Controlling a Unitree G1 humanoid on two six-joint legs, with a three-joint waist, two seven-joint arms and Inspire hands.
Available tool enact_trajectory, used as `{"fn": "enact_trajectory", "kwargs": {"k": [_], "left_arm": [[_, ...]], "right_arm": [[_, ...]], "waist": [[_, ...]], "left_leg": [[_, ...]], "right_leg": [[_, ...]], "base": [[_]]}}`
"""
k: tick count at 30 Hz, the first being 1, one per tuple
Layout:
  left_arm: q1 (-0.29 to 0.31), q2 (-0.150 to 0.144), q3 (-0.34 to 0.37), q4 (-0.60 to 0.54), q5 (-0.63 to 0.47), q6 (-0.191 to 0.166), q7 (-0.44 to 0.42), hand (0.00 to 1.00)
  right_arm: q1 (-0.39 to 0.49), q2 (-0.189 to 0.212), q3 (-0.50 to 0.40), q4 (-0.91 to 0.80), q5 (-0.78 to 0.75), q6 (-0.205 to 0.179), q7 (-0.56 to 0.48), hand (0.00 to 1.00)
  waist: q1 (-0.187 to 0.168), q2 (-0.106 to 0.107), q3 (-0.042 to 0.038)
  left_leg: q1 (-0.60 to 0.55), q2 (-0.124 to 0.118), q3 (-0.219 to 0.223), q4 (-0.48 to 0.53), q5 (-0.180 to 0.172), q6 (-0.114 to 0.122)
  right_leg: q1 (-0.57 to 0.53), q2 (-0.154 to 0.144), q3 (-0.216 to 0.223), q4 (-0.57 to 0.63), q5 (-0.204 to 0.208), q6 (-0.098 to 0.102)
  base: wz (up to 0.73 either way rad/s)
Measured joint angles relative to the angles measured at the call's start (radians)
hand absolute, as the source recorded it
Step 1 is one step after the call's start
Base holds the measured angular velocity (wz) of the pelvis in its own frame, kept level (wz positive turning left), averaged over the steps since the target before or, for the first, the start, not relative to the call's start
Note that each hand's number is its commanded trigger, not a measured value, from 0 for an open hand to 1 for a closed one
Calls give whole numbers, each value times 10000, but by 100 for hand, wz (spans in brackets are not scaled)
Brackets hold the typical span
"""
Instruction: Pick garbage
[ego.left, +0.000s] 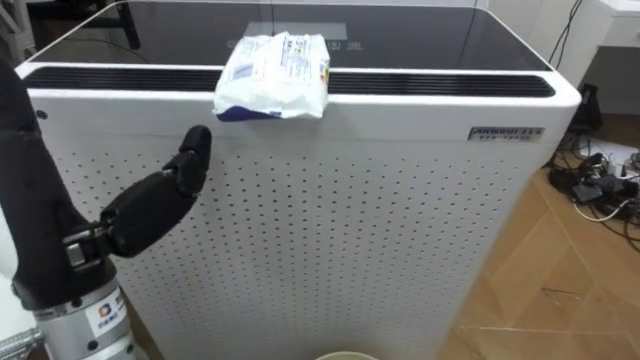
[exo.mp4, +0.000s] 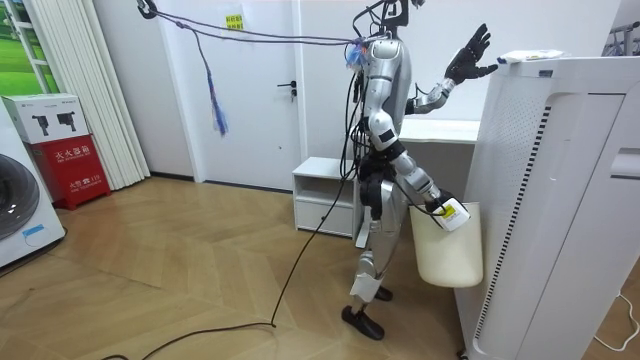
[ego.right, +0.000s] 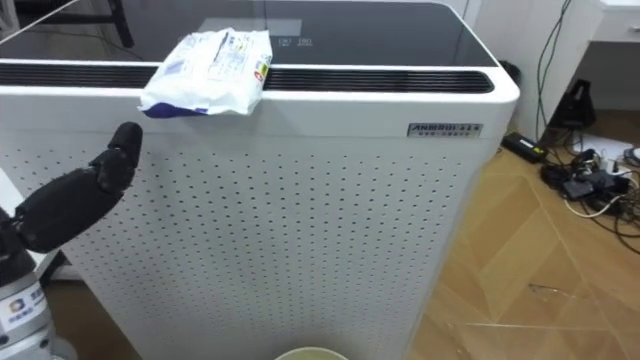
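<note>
Garbage, a crumpled white-and-blue packet, lies on top of the tall white perforated appliance, overhanging the front edge left of its middle. The left hand is raised before the front panel, level with the packet and apart from it, fingers relaxed and holding nothing. In the room view the right hand is at the rim of a cream bin, holding it.

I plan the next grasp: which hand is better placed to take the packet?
Left. The left hand is raised, open, near the packet; the right hand is low at the bin.
</note>
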Motion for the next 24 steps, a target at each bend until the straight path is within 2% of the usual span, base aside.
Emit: {"fn": "enact_trajectory", "kwargs": {"k": [4, 8, 16, 20, 24], "left_arm": [[-30, 21, 0, -9, 168, 3, -72, 0], [-45, 214, -140, -88, 906, -3, -178, 0], [-59, 250, -207, -114, 1534, -2, -481, 0], [-62, 292, -586, -118, 1908, 0, -613, 0], [-63, 300, -631, -118, 1967, 1, -697, 0]], "right_arm": [[0, -2, -2, -16, -20, 0, 99, 100], [-2, -1, -2, -16, -69, 0, 227, 100], [-7, 3, -4, -21, -94, 0, 389, 100], [-36, 0, -7, -22, -119, 0, 389, 100], [-38, 0, -7, -22, -121, 0, 389, 100]], "waist": [[-19, -1, -1], [-49, 1, -2], [-270, 19, -7], [-294, 100, -16], [-341, 241, -8]], "left_leg": [[10, 1, 4, -11, 0, 0], [36, 2, 6, -12, 0, 0], [74, 4, 8, -74, 1, 1], [69, 7, 28, -95, 1, 1], [72, 16, 69, -135, 2, 2]], "right_leg": [[13, 4, -3, -24, -1, 1], [26, 5, 4, -28, -1, 1], [79, 11, 12, -47, -1, 2], [36, 11, 37, -44, -2, 3], [1, 14, 83, -42, -2, 4]], "base": [[0], [0], [0], [0], [-3]]}}
